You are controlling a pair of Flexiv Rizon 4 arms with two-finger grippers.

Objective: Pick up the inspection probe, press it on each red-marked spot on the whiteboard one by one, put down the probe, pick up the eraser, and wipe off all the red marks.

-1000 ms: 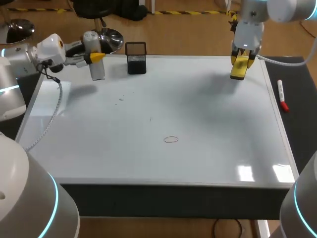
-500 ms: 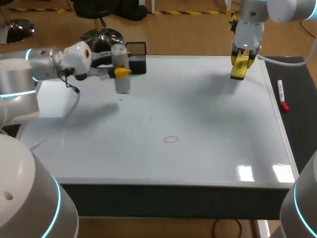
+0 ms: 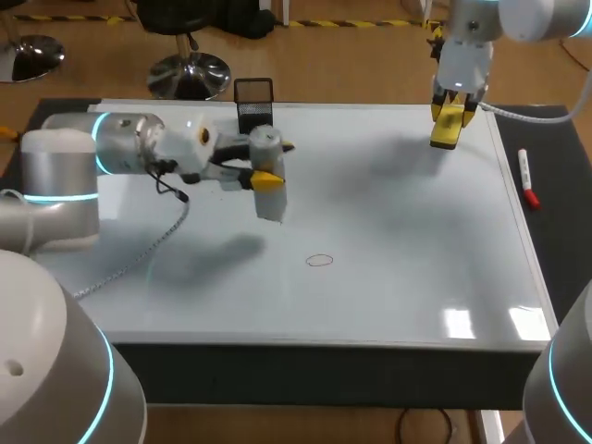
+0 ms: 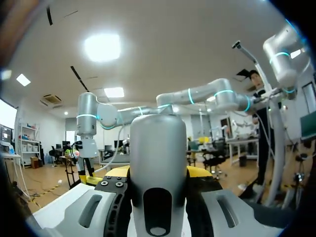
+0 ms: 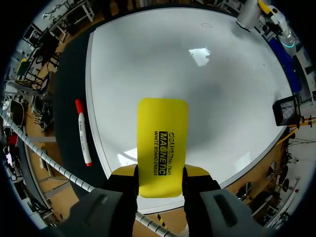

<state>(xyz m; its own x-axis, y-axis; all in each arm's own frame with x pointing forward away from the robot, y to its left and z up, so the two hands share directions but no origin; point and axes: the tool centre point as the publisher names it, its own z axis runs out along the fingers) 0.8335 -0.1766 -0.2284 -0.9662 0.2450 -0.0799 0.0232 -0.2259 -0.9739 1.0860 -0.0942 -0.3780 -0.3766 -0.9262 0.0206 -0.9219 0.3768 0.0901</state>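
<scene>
Clamping the grey inspection probe (image 3: 270,199) upright between the left gripper's (image 3: 275,164) yellow tips, above the whiteboard (image 3: 398,240), with the red oval mark (image 3: 319,261) lower and off to one side. Seen over the board from the head and right wrist views; from the left wrist, just a barrel between the fingers. Pinching the yellow eraser (image 5: 162,145) in the right gripper (image 5: 160,173), with black print legible solely from that wrist and a red marker (image 5: 83,131) beside it.

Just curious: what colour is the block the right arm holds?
Yellow with black print; the eraser shows best in the right wrist view.
</scene>
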